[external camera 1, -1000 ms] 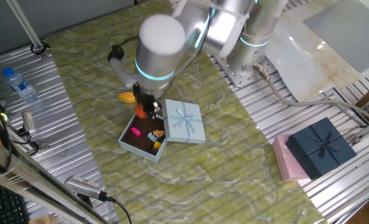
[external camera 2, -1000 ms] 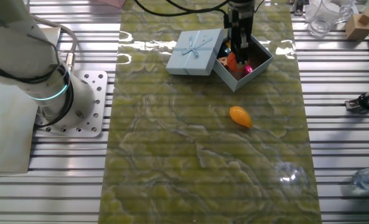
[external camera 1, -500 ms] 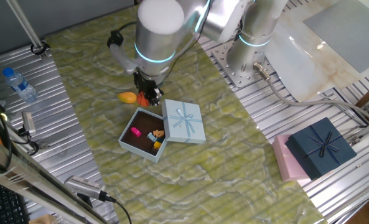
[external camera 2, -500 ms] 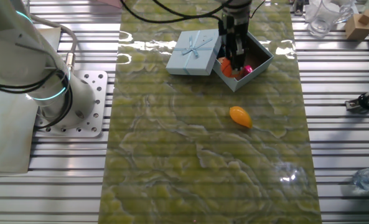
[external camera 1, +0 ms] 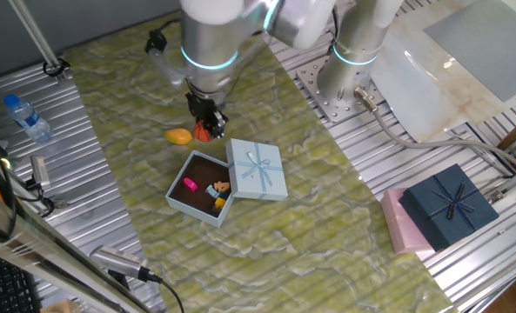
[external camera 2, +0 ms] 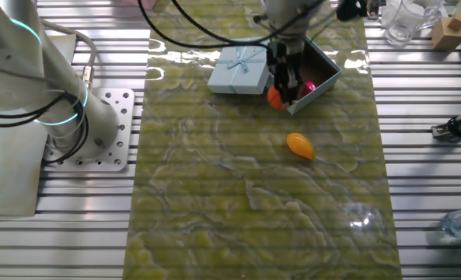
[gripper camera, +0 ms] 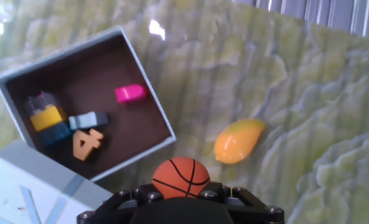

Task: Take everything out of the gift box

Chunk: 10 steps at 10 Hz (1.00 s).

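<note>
My gripper [external camera 1: 204, 127] is shut on the orange basketball [external camera 1: 204, 133], held just outside the gift box [external camera 1: 192, 212] over the green mat. In the hand view the basketball [gripper camera: 181, 177] sits between the jaws of the gripper [gripper camera: 181, 190], past the corner of the gift box [gripper camera: 148, 79]. A magenta piece [gripper camera: 130, 93], a yellow block [gripper camera: 46, 117], a pale-blue bit [gripper camera: 88, 119] and an orange bit [gripper camera: 86, 142] lie on the brown floor of the box. The yellow-orange mango [gripper camera: 237, 141] rests on the mat beside the gripper. The bowed lid [external camera 1: 258, 169] leans against the box.
A dark navy box [external camera 1: 445, 204] and a pink box [external camera 1: 397, 223] sit at the right on the metal table. A water bottle [external camera 1: 27, 117] stands at the left. Glass jars [external camera 2: 405, 19] and a wooden block [external camera 2: 448, 31] stand at one corner. The arm's base [external camera 2: 59, 117] stands beside the mat.
The gripper with the basketball in it has shifted off the box toward the mango. The box, lid and mango have not moved.
</note>
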{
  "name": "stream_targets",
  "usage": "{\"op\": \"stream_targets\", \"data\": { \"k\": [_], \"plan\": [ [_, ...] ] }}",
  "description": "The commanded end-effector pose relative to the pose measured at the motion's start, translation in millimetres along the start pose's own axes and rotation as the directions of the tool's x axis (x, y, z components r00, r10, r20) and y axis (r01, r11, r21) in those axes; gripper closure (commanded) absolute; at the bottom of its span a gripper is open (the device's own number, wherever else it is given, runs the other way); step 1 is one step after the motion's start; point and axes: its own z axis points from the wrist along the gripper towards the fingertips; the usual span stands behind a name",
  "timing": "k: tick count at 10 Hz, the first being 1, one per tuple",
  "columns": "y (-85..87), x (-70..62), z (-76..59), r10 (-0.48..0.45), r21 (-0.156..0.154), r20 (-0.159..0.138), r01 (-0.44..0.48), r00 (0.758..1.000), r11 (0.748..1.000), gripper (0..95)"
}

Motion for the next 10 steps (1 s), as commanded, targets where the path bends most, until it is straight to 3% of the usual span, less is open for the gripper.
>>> {"op": "stream_targets", "data": {
  "k": [1,4,7,10],
  "plan": [
    [-3.7,0.5,7.7,0.011,-0.03,-0.031,-0.012,0.999,0.999,95.0],
    [-1.0,1.1,23.5,0.031,-0.095,-0.05,-0.035,0.998,0.995,95.0],
    [-1.9,1.5,28.7,0.033,-0.114,-0.114,-0.046,0.993,0.992,95.0],
    [-7.1,2.3,38.5,0.031,-0.119,-0.118,-0.045,0.993,0.992,95.0]
  ]
}}
